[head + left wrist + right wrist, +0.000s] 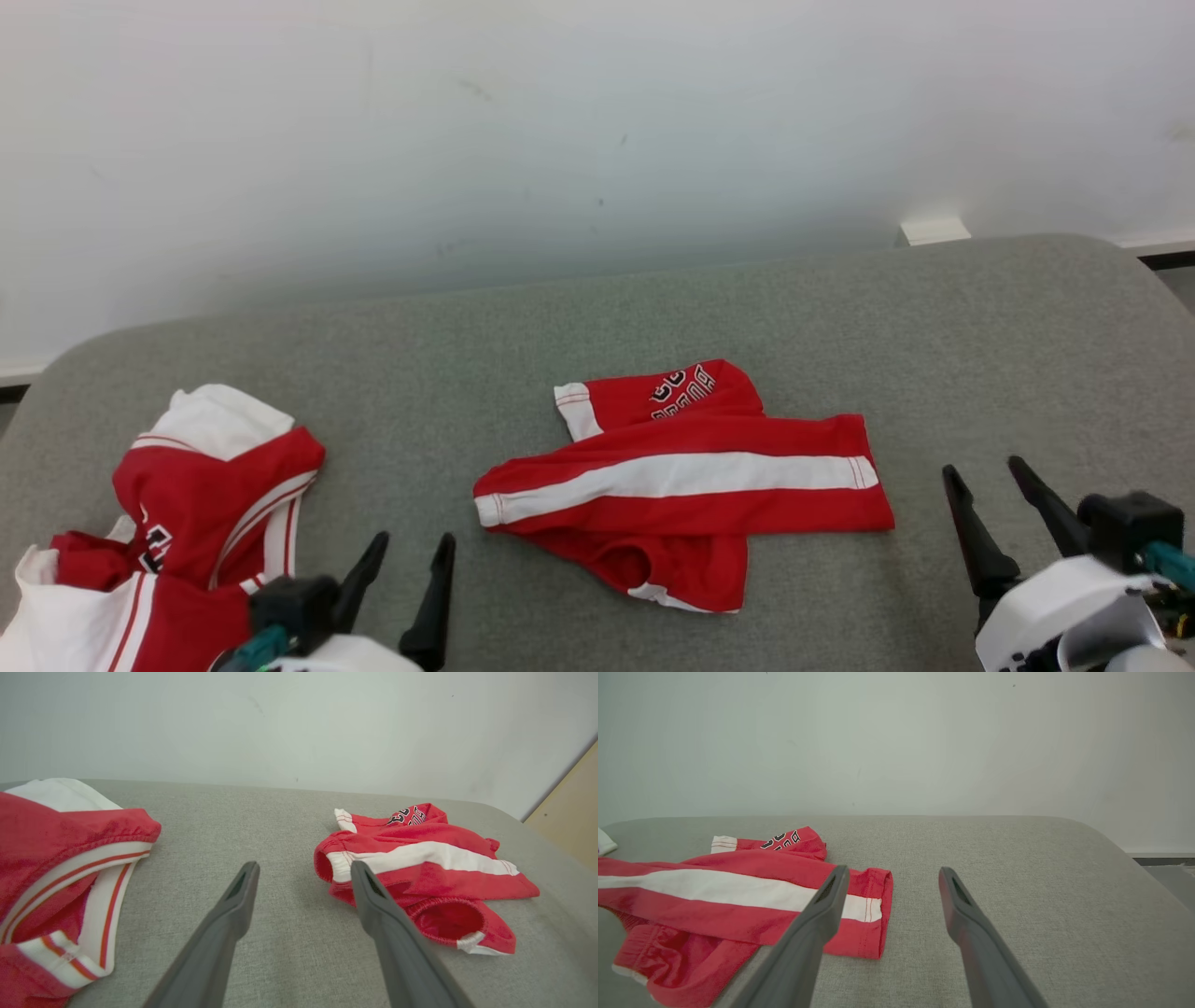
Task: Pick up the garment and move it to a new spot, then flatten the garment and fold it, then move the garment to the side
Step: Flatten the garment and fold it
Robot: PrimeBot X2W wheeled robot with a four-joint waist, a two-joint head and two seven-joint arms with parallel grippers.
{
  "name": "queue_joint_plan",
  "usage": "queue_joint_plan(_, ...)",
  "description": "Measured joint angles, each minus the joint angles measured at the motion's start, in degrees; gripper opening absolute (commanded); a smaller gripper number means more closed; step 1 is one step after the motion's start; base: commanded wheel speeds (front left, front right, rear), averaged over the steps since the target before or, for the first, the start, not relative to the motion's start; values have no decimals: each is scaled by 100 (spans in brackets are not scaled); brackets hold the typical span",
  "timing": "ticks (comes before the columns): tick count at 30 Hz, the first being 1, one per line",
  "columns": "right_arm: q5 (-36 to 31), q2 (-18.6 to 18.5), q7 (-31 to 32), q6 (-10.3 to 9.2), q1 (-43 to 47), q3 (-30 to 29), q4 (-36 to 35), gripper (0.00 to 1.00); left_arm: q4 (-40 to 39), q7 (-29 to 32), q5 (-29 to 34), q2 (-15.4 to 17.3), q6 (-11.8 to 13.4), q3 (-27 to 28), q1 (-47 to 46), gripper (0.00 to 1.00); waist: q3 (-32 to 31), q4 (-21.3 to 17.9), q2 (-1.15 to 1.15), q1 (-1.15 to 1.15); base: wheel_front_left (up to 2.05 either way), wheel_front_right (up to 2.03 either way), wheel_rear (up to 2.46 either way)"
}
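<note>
A red garment [681,485] with a white side stripe and black lettering lies loosely crossed over itself in the middle of the grey padded table [840,308]. From the left wrist the garment [420,858] sits ahead and to the right; from the right wrist the same garment [714,891] is ahead and to the left. My left gripper [415,541] stands open near the front edge, left of the garment and apart from it. Its fingers in the left wrist view [303,865] have nothing between them. My right gripper [980,467] is open just right of the garment's striped end, fingers spread and bare [893,870].
A second red and white garment [205,504] is heaped at the table's front left, close beside my left gripper [56,858]. A pale wall rises behind the table, with a small white block [934,229] at the far edge. A wooden panel [570,812] stands off to the right.
</note>
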Motion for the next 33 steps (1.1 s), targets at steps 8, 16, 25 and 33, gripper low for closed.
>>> queue_joint_plan(8,1067,-201,1039,0,-871,352,803,100,-89,857,-187,12,-304,-488,-586,100,418,145,0,0,0,0,0)
queue_joint_plan(16,1890,-408,1504,0,-1663,1184,1403,100,33,1260,-464,70,-410,-784,-1154,100,864,312,0,0,0,0,0)
queue_joint_plan(25,2417,-508,1800,0,-2297,1818,2082,100,243,1336,-706,71,-446,-1240,-1774,100,1279,483,0,1,0,0,0)
queue_joint_plan(33,2716,-546,1690,0,-2637,2196,2346,47,374,1279,-909,115,-454,-1399,-2031,100,1473,478,0,1,0,0,0)
